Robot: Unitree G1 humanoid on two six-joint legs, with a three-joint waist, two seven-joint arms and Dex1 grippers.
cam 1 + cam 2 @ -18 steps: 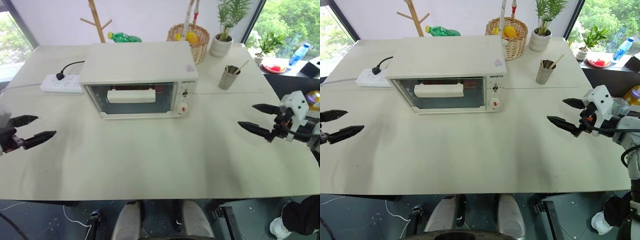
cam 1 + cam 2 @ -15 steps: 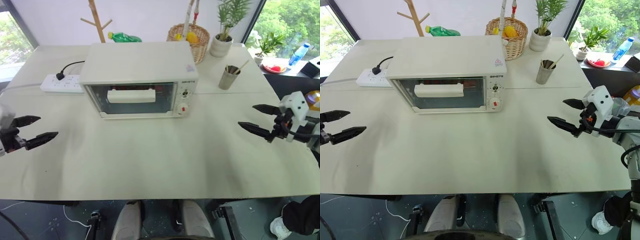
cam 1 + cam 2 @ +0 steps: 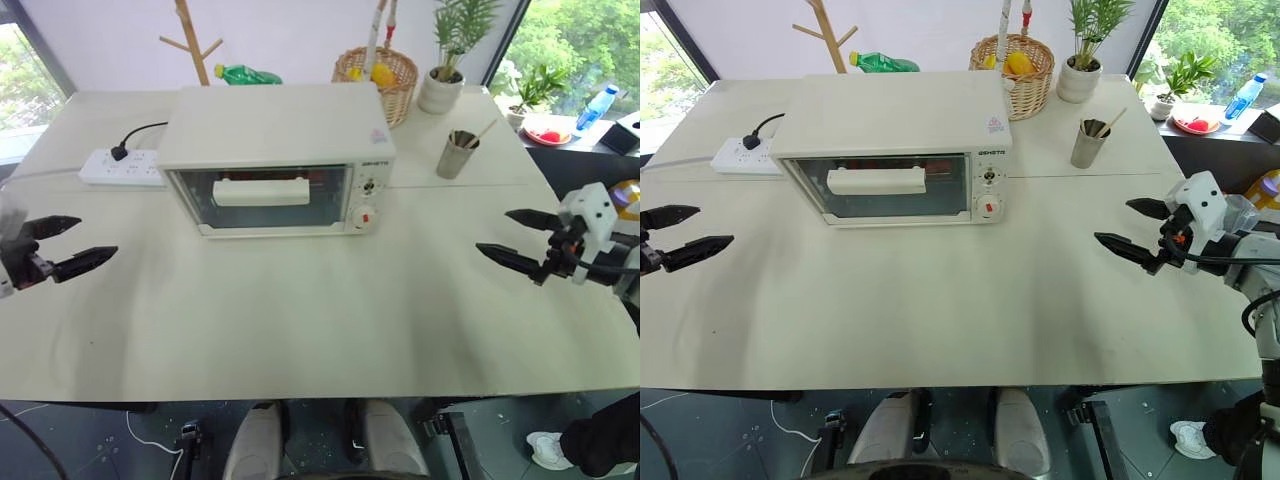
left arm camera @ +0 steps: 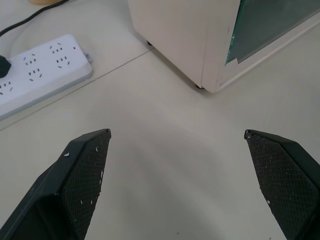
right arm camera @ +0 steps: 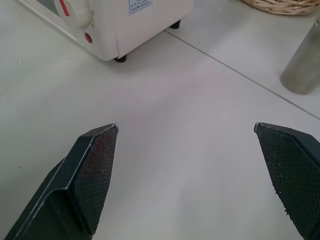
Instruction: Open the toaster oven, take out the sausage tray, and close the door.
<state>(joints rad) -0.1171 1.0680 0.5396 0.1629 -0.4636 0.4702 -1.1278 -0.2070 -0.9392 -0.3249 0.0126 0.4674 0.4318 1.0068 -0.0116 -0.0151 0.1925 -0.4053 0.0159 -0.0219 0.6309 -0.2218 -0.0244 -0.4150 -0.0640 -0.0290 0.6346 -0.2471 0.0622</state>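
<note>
The cream-white toaster oven (image 3: 275, 130) stands at the back middle of the table, knobs on its right panel. Its glass door (image 3: 262, 197) is shut, the bar handle (image 3: 262, 192) across the upper glass. The sausage tray is hidden behind the glass; only a faint reddish streak shows inside. My left gripper (image 3: 98, 237) hovers open over the table's left edge, well left of the oven's front corner (image 4: 210, 60). My right gripper (image 3: 491, 230) hovers open at the right, pointing toward the oven's knob side (image 5: 115, 20). Both hold nothing.
A white power strip (image 3: 122, 166) with a black plug lies left of the oven. Behind and right are a wicker basket (image 3: 380, 75), a potted plant (image 3: 445, 85) and a metal cup (image 3: 458, 155). A green bottle (image 3: 248, 74) lies at the back.
My left gripper has drifted a little farther across the table toward the oven's side, still open. The right gripper and the oven have not moved.
</note>
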